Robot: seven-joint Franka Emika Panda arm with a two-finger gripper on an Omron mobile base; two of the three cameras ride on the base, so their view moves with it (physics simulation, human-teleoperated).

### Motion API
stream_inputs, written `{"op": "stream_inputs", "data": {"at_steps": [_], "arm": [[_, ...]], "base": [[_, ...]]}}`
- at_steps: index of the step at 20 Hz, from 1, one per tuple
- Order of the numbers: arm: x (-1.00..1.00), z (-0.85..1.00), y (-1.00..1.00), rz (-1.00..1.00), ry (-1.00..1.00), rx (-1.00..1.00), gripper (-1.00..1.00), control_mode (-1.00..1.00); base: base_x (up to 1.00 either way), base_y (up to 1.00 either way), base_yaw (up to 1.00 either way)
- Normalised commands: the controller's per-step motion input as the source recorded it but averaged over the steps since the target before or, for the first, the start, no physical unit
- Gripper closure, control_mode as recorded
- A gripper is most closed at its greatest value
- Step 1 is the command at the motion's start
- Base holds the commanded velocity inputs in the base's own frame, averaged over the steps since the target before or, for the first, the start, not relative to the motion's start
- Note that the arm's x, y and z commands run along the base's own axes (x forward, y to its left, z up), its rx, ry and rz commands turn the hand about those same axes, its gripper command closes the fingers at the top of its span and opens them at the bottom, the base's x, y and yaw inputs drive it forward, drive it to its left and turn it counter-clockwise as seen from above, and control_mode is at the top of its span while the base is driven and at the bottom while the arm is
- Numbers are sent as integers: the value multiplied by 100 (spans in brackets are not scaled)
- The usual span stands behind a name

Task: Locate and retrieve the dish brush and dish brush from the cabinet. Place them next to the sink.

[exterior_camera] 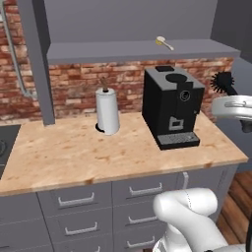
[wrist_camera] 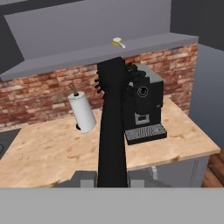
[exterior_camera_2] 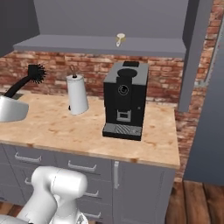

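Black brush (wrist_camera: 111,131) is clamped in the end effector (wrist_camera: 112,177), its handle running up the centre of the hand view. 1 cream brush (wrist_camera: 117,42) is seen lying on the cabinet shelf (wrist_camera: 65,59), top centre, beyond it.

I take the coffee machine (exterior_camera: 173,106) as my landmark; it stands on the bench (exterior_camera: 74,152), toward the back. To its left in the left base view, also on the bench, stands the paper towel roll (exterior_camera: 107,112). Above and behind the machine, the cabinet (exterior_camera: 123,19) shelf (exterior_camera: 98,50) carries one dish brush (exterior_camera: 164,43). To the machine's right, off the bench's end, the end effector (wrist_camera: 111,177) holds the other dish brush (exterior_camera: 222,82) in the air. Drawers (exterior_camera: 76,199) sit below the bench.
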Motion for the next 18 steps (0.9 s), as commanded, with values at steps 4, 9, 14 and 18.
{"op": "stream_inputs", "data": {"at_steps": [4, 9, 14, 18], "arm": [[0, 0, 0, 0, 0, 0, 100, 100], [0, 0, 0, 0, 0, 0, 100, 100], [0, 0, 0, 0, 0, 0, 100, 100], [0, 0, 0, 0, 0, 0, 100, 100]], "base": [[-16, 8, 24], [-12, 8, 36], [-17, 10, 38], [-16, 17, 43]]}}
